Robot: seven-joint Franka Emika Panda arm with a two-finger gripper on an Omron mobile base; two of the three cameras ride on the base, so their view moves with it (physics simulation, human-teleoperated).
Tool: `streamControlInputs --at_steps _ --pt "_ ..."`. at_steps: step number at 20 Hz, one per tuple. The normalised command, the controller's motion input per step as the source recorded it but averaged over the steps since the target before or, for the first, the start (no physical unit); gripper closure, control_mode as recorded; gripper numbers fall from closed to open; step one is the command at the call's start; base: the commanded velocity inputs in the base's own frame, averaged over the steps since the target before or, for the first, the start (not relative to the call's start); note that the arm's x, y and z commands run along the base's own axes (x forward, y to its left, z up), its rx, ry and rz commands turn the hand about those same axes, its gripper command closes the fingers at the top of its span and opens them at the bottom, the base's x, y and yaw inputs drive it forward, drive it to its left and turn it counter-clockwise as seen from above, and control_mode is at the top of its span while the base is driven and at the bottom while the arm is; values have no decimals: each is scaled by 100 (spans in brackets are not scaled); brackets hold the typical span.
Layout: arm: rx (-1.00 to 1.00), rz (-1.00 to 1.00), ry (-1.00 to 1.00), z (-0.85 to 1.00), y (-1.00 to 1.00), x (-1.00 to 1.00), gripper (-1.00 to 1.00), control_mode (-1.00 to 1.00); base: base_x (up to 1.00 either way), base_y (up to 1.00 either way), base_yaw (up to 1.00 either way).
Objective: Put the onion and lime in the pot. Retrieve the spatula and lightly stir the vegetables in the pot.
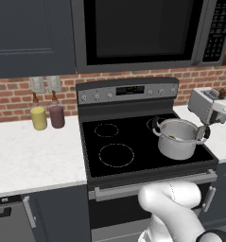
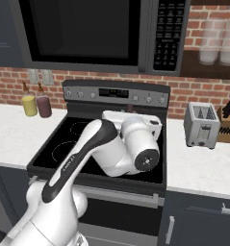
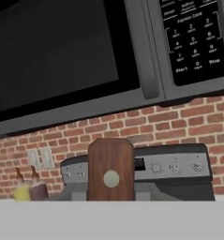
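The steel pot (image 1: 177, 138) stands on the stove's front right burner. A bit of green, the lime (image 1: 172, 137), shows inside it by the near wall; the onion is hidden. My gripper (image 1: 212, 121) hovers just right of the pot's rim, shut on the spatula (image 1: 201, 133), which slants down into the pot's right side. In the hand view the spatula (image 3: 110, 173) is a brown slab with a pale round rivet, rising from the bottom. My own arm covers the pot in the right base view.
A silver toaster (image 1: 204, 101) sits on the counter right of the stove (image 1: 115, 155), close behind my hand, with a knife block (image 2: 227, 122) beyond it. A yellow bottle (image 1: 39, 117) and a maroon bottle (image 1: 56, 116) stand at the left wall. The microwave (image 1: 143, 28) hangs overhead.
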Motion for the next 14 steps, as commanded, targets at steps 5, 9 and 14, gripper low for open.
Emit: streamControlInputs --at_steps 5,9,14 --pt "0 -4 1 0 0 39 100 -100 0 0 0" --pt "0 0 7 0 0 62 100 -100 0 0 0" --pt "0 0 4 -5 -9 41 100 -100 0 0 0"
